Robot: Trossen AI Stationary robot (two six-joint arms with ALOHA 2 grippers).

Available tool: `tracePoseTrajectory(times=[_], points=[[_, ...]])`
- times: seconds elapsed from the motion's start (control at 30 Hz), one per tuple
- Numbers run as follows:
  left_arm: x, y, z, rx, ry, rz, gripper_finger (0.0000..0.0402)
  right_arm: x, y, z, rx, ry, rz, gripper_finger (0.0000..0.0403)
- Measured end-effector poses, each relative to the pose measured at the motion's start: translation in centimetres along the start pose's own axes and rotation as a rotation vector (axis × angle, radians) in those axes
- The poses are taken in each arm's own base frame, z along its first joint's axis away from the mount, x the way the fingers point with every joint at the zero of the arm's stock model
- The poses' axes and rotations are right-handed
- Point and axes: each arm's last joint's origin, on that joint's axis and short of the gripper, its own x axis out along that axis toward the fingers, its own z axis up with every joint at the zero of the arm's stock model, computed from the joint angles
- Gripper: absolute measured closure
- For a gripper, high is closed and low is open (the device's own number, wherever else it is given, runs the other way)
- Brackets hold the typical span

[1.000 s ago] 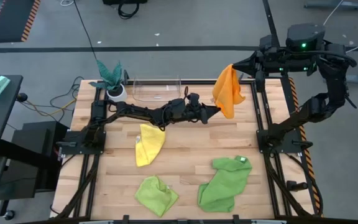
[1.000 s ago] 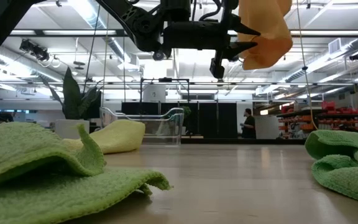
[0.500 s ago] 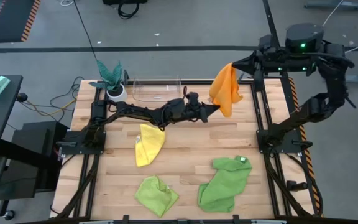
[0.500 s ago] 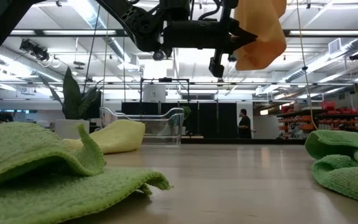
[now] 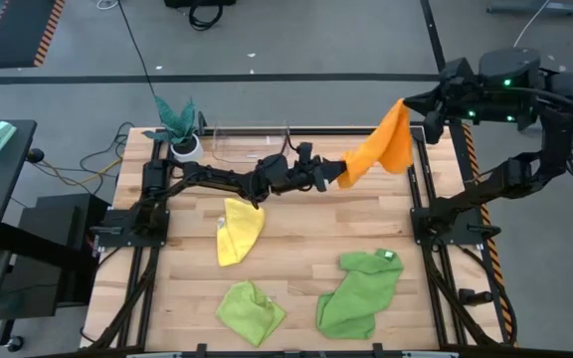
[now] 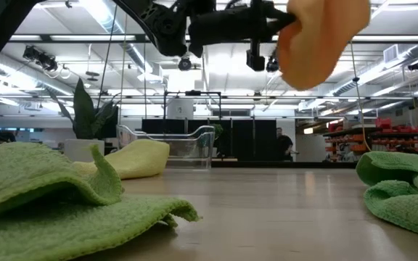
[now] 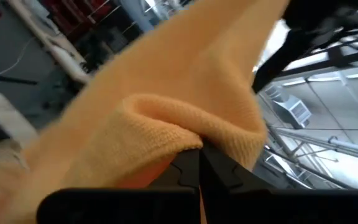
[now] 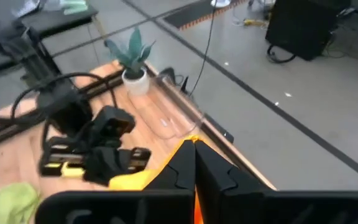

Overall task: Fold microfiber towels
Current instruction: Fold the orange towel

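**Orange towel stretched in the air between two clenched grippers**

Orange towel (image 5: pixel 378 154): held clear of the table (image 5: pixel 296 239), over its far edge toward two o'clock, drawn into a slanted band between both arms. Lower corner pinched in the left gripper (image 5: pixel 338 169), fingers clenched on the cloth; in the left wrist view, a fold of plush bunched over the closed fingertips (image 7: pixel 199 163). Upper corner pinched in the right gripper (image 5: pixel 411 102), likewise clenched on the cloth, out past the table's far edge at about two o'clock; in the right wrist view, a sliver of orange at the closed fingertips (image 8: pixel 194 155). In the low view, a blurred orange mass (image 6: pixel 318 40) high against the ceiling lights.

Yellow towel (image 5: pixel 238 229): crumpled on the table just left of centre, below the left arm's forearm.

Lime green towel (image 5: pixel 250 308): bunched at the near edge, about seven o'clock.

Mid-green towel (image 5: pixel 358 293): rumpled at about five o'clock, small white tag (image 5: pixel 388 256) at its far right corner.

Teal-leaved plant (image 5: pixel 175 119) in white pot: far left corner, about eleven o'clock, beside a clear plastic holder (image 5: pixel 251 142) at the far edge.
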Motion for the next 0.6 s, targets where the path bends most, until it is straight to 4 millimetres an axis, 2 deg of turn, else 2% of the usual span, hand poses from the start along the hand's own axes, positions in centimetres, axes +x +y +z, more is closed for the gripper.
tracePoseTrajectory(times=[0.13, 0.37, 0.6], points=[[-0.2, -2.0, 1.5, 0.06, -0.005, -0.026, 0.0398, -1.3, -0.5, -0.6, 0.04, -0.025, -0.006, 0.0389], [-1.0, -4.7, 3.9, 0.181, 0.045, 0.055, 0.0398, -3.3, -1.6, -2.7, 0.116, -0.032, -0.01, 0.0385], [-1.8, -6.4, 6.2, 0.257, 0.041, 0.108, 0.0398, -2.5, -2.0, -6.1, 0.134, 0.082, -0.007, 0.0385]])
